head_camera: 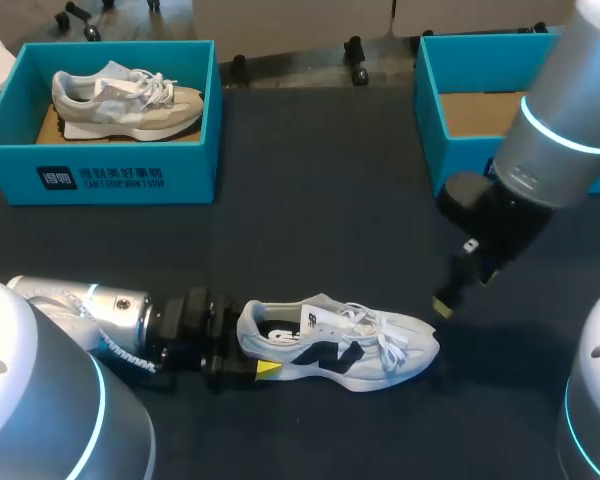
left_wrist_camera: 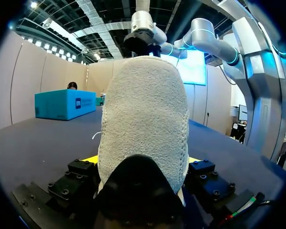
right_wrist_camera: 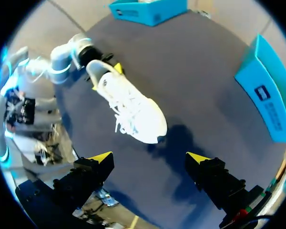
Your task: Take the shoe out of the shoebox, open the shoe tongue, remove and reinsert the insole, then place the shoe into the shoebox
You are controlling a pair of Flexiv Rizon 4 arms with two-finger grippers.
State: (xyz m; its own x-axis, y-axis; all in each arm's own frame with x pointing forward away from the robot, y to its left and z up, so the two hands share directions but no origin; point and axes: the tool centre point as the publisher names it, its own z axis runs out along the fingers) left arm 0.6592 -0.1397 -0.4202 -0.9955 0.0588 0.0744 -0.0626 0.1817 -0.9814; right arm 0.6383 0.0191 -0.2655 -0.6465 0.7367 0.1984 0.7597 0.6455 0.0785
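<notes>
The head camera sits above and behind, looking down at middle range on the whole dark tabletop [head_camera: 320, 230] with the shoe [head_camera: 340, 345] near its front edge. The left wrist camera lies low, nearly level with the tabletop. It faces along the left claw [left_wrist_camera: 143, 162] into the shoe's heel, so near that the heel fills its middle; the right arm [left_wrist_camera: 205, 38] shows beyond. The right wrist camera hangs higher, looking down past the right claw [right_wrist_camera: 150, 157] at the shoe's toe end, well apart. All three views share the shoe.

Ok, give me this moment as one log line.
left gripper: shut on shoe heel | right gripper: open, hovering near toe | shoe: on table
</notes>
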